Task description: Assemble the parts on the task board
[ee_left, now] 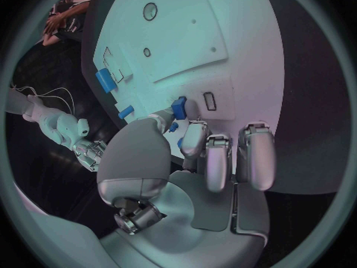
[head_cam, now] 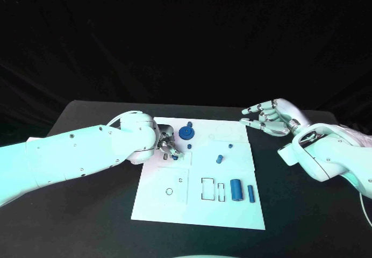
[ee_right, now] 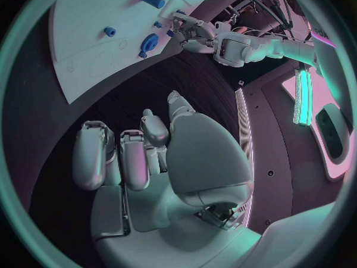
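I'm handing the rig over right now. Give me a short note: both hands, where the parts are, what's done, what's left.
Left hand: pinches a small blue part at the task board's left side.
Right hand: holds nothing, fingers curled, off the board's far right corner.
Parts: blue gear at the far edge; short cylinder mid-board; two blue pieces near the front right.
Done: cannot tell. Left: seat the held part, then the loose ones.
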Motion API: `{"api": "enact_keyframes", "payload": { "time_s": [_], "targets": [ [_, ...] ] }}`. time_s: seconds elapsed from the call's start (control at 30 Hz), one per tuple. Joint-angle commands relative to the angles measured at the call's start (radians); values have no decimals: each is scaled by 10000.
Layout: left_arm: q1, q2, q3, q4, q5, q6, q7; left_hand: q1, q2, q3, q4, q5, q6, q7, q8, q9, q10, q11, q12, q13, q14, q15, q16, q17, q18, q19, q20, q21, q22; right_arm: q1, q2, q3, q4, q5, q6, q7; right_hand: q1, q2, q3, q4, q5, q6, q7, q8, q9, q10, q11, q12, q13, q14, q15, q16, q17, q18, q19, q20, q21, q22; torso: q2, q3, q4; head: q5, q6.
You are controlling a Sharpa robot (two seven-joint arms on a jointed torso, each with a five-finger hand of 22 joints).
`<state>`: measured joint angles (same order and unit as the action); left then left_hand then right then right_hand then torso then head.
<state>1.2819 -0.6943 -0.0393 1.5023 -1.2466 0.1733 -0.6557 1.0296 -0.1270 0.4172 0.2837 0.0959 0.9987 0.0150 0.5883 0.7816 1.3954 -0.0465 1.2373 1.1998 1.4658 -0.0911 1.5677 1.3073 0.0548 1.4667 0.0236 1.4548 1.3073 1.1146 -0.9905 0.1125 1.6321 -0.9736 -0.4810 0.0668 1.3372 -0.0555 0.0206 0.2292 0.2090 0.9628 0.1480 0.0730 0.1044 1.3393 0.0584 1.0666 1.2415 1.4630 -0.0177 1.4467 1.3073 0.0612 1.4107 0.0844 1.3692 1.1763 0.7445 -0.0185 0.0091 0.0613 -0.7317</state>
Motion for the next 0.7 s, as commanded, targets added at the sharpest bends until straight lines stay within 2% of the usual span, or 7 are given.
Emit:
{"api": "enact_keyframes", "payload": {
  "time_s": [0.03, 0.1, 0.3, 0.4, 0.7],
  "targets": [
    [-87, 10, -67, -10, 58, 261, -47, -199, -43, -287, 39, 1, 139, -15, 136, 88, -59, -28, -125, -192, 1050, -73, 31, 2635, -125, 177, -84, 6, 870, -8, 2, 1, 13, -89, 120, -34, -54, 48, -110, -4, -48, 38, -17, -14, -3, -67, -6, -41, -10, 651, -19, -29, 894, 187, -74, -11, -68, -7, 1, -2, 4, 2, 12],
    [-87, -2, -64, -25, 49, 187, -49, -389, -110, -633, 60, -1, 148, -40, 226, 169, -85, -54, -186, -267, 1050, -93, 31, 2635, -127, 182, -103, 5, 881, -8, 2, 1, 14, -89, 123, -47, -55, 49, -118, -2, -63, 38, -17, -15, -3, -67, -6, -43, -14, 651, -19, -31, 892, 188, -75, -12, -72, -11, -8, -6, 19, -11, 4],
    [-88, -14, -62, -58, 38, 168, -50, -618, -54, -1231, 71, 3, 107, -73, 332, 277, -59, -82, -174, -276, 1050, -119, 31, 2635, -135, 203, -133, 17, 921, -8, -1, 1, 18, -89, 112, -54, -62, 49, -140, 4, -91, 36, -16, -16, -3, -66, -6, -42, -18, 651, -19, -37, 888, 189, -75, -12, -78, -18, -2, -3, 7, 16, -1],
    [-88, -19, -62, -65, 35, 166, -49, -649, -29, -1402, 74, 1, 97, -78, 355, 301, -52, -87, -170, -279, 1050, -124, 31, 2635, -136, 208, -139, 19, 930, -8, 1, 1, 15, -89, 109, -51, -62, 49, -140, 4, -91, 36, -16, -16, -3, -66, -6, -42, -18, 651, -19, -37, 888, 189, -75, -12, -78, -18, -1, -4, -8, 18, -2],
    [-88, -48, -38, -58, 33, 91, -45, -742, 60, -1720, 84, 1, 77, -84, 390, 339, -49, -92, -171, -293, 1050, -129, 31, 2635, -135, 206, -146, 8, 926, -9, 13, 1, -2, -89, 105, -46, -80, 55, -162, 19, -106, 37, -17, -15, -3, -63, -5, -41, -21, 652, -19, -42, 885, 189, -74, -13, -82, -21, 4, -4, -2, 7, 0]
  ]
}}
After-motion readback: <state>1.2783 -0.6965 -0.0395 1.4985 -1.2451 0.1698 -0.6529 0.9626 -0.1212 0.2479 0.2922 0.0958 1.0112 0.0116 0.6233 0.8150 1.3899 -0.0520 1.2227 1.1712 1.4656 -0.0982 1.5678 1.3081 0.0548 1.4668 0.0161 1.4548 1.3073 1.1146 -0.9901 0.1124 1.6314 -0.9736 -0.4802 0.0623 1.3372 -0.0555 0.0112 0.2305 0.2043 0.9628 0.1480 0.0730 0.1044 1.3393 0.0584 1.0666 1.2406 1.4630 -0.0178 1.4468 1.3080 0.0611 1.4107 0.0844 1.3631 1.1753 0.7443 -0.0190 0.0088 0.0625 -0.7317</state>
